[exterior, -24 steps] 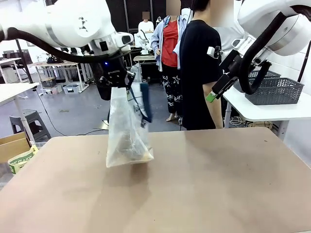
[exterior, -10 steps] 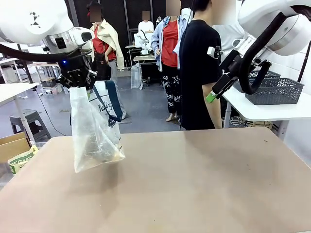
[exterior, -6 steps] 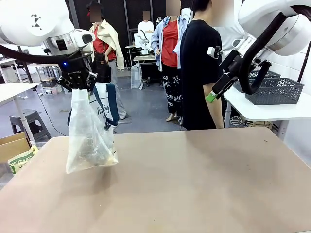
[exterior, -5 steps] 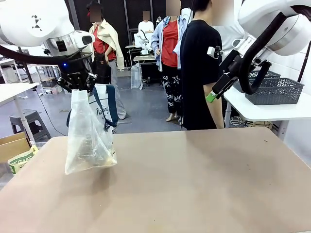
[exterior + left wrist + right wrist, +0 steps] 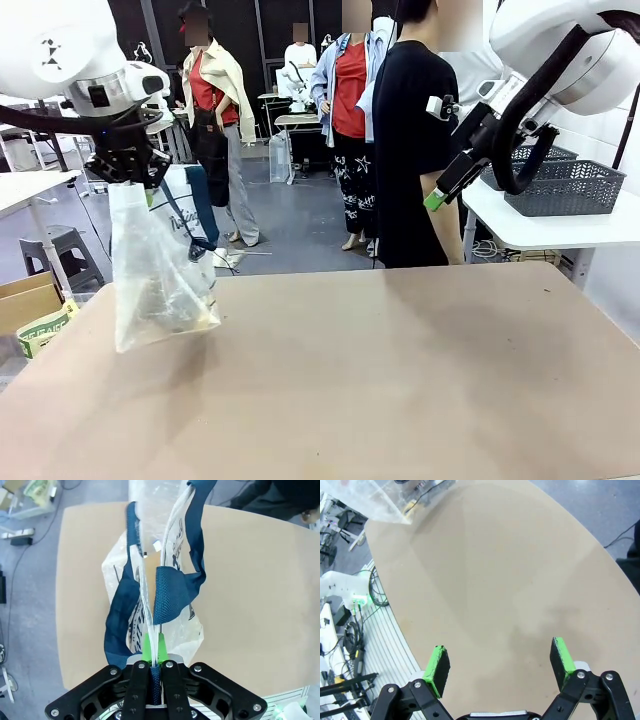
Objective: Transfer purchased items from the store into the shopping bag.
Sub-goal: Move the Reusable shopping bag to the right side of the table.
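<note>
- Leftward since a moment ago, my left gripper (image 5: 151, 652) carries the translucent whitish plastic shopping bag (image 5: 158, 270) by its rim, jaws clamped, above the tan table (image 5: 400, 380)
- Brownish purchased items (image 5: 180, 310) inside look blurred
- My right gripper (image 5: 500, 667) hangs wide apart, empty

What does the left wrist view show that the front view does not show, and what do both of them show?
The left wrist view alone shows the left tool from above, its green pads shut on the bag's rim, beside a navy handle.

The front view alone shows the right tool raised at the far right, a person behind the table, and brownish items low in the bag.

Both show the bag hanging from the left tool over the tan table.
</note>
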Tool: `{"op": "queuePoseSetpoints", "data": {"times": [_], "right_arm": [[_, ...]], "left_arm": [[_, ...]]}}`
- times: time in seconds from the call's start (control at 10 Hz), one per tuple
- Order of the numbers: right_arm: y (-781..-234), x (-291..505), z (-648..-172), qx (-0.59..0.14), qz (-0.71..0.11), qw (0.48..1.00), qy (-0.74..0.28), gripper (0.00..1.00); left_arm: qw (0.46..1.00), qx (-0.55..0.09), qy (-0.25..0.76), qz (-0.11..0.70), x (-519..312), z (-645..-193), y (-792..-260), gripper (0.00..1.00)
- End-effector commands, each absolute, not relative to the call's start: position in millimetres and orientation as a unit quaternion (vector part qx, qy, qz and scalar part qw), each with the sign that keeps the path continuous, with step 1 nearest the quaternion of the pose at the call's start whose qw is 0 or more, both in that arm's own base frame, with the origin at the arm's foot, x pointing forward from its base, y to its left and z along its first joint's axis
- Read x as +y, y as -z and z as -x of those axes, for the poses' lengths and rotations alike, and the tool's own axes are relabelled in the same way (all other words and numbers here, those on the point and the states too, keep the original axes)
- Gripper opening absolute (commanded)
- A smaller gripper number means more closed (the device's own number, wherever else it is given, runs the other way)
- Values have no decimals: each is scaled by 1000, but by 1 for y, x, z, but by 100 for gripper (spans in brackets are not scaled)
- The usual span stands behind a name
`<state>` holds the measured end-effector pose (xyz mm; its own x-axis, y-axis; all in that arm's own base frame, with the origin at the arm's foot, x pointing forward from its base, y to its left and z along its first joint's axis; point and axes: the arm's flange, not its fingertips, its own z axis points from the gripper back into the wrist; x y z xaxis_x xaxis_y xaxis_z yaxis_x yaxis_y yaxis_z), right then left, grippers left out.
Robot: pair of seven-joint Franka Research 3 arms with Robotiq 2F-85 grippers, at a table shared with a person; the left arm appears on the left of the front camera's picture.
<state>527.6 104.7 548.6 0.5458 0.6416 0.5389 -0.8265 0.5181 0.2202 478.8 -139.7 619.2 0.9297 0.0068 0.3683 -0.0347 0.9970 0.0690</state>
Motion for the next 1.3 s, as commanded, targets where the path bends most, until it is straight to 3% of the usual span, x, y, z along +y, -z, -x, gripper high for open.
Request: {"op": "queuePoseSetpoints", "data": {"times": [0.0,0.6,1.2], "right_arm": [[-551,106,-531,-192,-229,852,-429,100],[-551,106,-531,-192,-229,852,-429,100],[-551,106,-531,-192,-229,852,-429,100]], "left_arm": [[973,-224,-7,-47,-113,-469,-619,0],[972,-226,7,-69,-59,-475,-610,0],[978,-201,-2,-60,-63,-478,-602,0]]}}
